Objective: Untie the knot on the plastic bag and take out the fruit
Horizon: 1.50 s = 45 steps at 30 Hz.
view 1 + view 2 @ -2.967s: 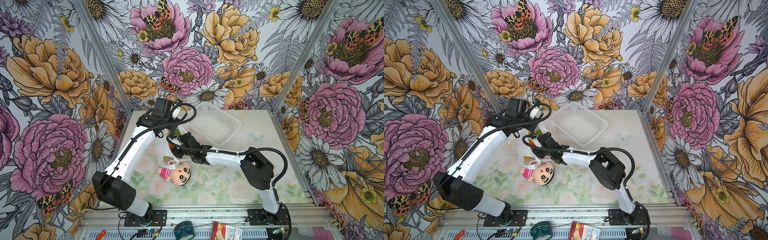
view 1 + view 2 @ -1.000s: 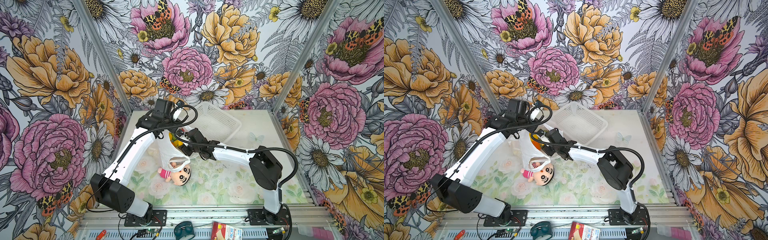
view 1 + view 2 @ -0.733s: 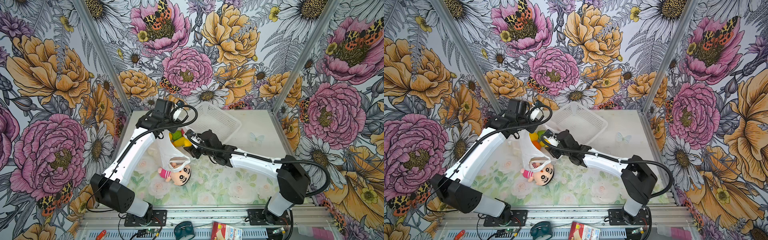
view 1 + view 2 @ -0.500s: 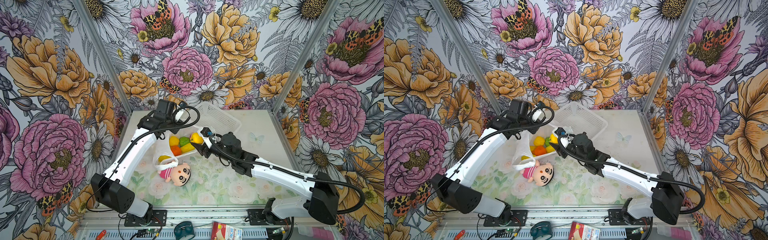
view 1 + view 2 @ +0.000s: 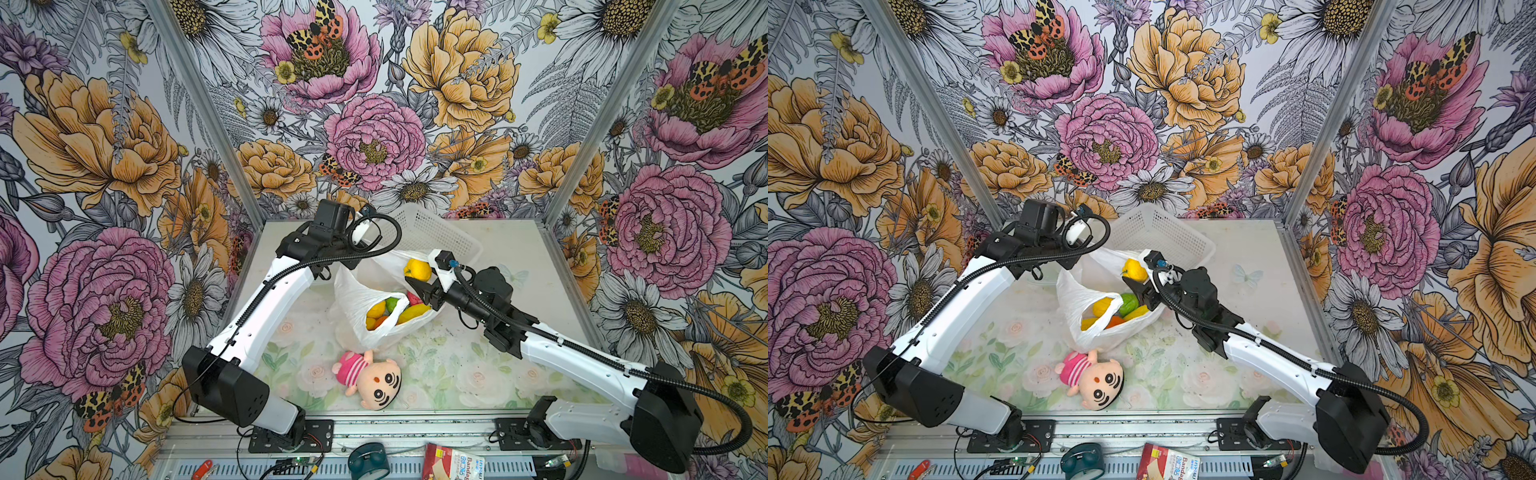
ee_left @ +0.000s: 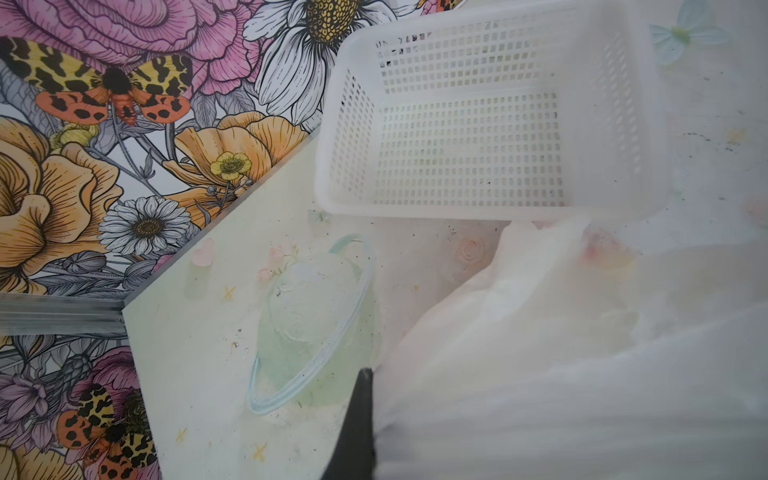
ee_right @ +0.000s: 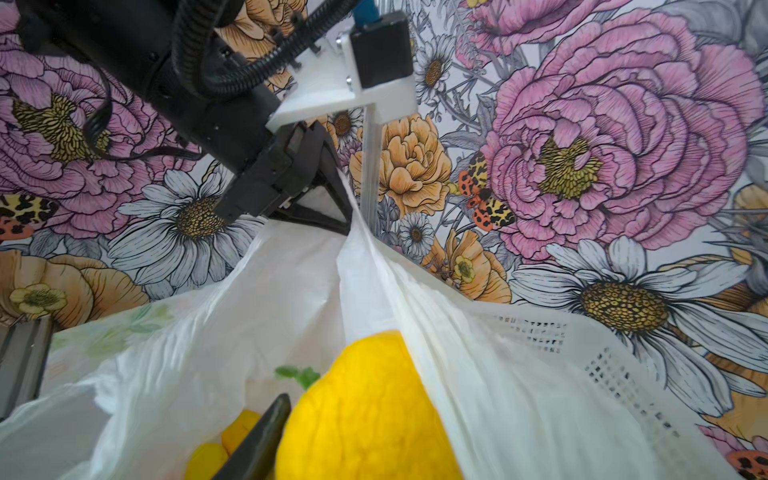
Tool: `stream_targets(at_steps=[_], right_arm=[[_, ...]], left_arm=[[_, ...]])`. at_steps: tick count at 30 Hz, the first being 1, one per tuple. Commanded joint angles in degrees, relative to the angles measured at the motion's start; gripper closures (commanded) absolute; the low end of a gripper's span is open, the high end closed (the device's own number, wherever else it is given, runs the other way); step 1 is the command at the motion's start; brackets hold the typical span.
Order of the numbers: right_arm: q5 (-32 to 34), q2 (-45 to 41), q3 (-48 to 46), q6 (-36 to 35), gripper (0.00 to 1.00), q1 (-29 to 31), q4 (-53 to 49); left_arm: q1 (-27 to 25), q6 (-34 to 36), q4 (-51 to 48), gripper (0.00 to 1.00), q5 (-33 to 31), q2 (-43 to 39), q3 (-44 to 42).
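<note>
The plastic bag (image 5: 356,291) (image 5: 1076,291) hangs in the middle of the table (image 5: 457,374), its mouth gaping up and towards the right arm. Inside it lies a heap of fruit (image 5: 387,312) (image 5: 1115,312): yellow pieces, a green one, an orange one, and a bit of pink-red at the edge. The bag runs long from its pinched top, up by the left arm, down to a sagging bottom just beside the doll (image 5: 370,376) (image 5: 1092,379).

The left gripper (image 7: 345,220) is clamped tight on the bag's upper edge, and the film is drawn up to its tips in a taut ridge. In the left wrist view one dark finger (image 6: 360,415) lies against the white plastic.

The right gripper (image 5: 415,277) (image 5: 1134,277) is about half open at the bag's mouth, with a round yellow fruit (image 5: 417,269) (image 5: 1133,269) (image 7: 365,409) in it. That fruit sits above the heap and clear of it. In the right wrist view only one finger (image 7: 259,442) shows, pressed to the fruit's side. The other is hidden behind fruit and film, so the grip looks real, though I can't see both sides of it.

Behind the bag, towards the back wall, stands a white basket (image 5: 451,237) (image 5: 1169,237) (image 6: 328,199). The bag's far edge is draped just against its near rim.
</note>
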Motion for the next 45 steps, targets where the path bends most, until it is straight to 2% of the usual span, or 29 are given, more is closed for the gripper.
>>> stream_targets(at_steps=[1, 6, 13, 17, 21, 24, 27, 30, 34, 38, 42, 45], right_arm=[[-6.6, 5.7, 6.8, -1.0, 0.93, 1.7, -1.9], [-9.0, 11.4, 13.0, -2.1, 0.99, 3.1, -8.2], [-14.6, 9.9, 12.4, -4.8, 0.97, 3.2, -9.9], [-16.1, 12.1, 13.9, -7.2, 0.98, 3.2, -11.9], [-20.5, 15.9, 16.2, -9.8, 0.99, 3.1, -14.5], [-20.7, 18.4, 18.5, -9.9, 1.00, 3.1, -16.8], [-20.7, 18.4, 19.3, -9.6, 1.00, 3.2, -18.3], [-19.9, 14.3, 16.8, -8.1, 1.00, 3.2, -16.4], [-16.0, 4.4, 8.3, -5.1, 1.00, 2.8, -7.0], [-12.1, -3.6, 2.1, 2.0, 1.00, -1.2, 1.6], [-2.3, -5.7, -0.2, 8.6, 1.00, -6.9, 3.4], [1.5, -4.0, -0.7, 13.2, 1.00, -12.4, 3.7]], left_arm=[[2.9, -1.2, 1.8, 1.00, -2.9, -0.2, 2.0], [5.8, -2.9, 1.3, 1.00, -6.1, 5.1, 14.5], [8.8, -4.1, -1.8, 1.00, -9.3, 13.2, 28.6], [10.5, -5.3, -1.6, 1.00, -7.8, 13.8, 25.7], [11.3, -6.9, -0.5, 1.00, -1.7, 13.0, 20.2], [10.3, -7.2, 1.1, 1.00, 1.9, 12.0, 15.6], [8.1, -6.4, 1.4, 1.00, 2.2, 11.6, 13.2], [5.2, -5.3, 1.3, 1.00, -0.2, 10.5, 12.0], [2.6, -3.5, 1.4, 1.00, -2.0, 8.8, 9.8], [2.2, -3.4, 1.3, 1.00, -1.9, 8.2, 9.7], [2.5, -3.6, 1.3, 1.00, -0.4, 8.7, 9.9], [2.4, -4.0, 1.2, 1.00, 0.8, 9.5, 10.3]])
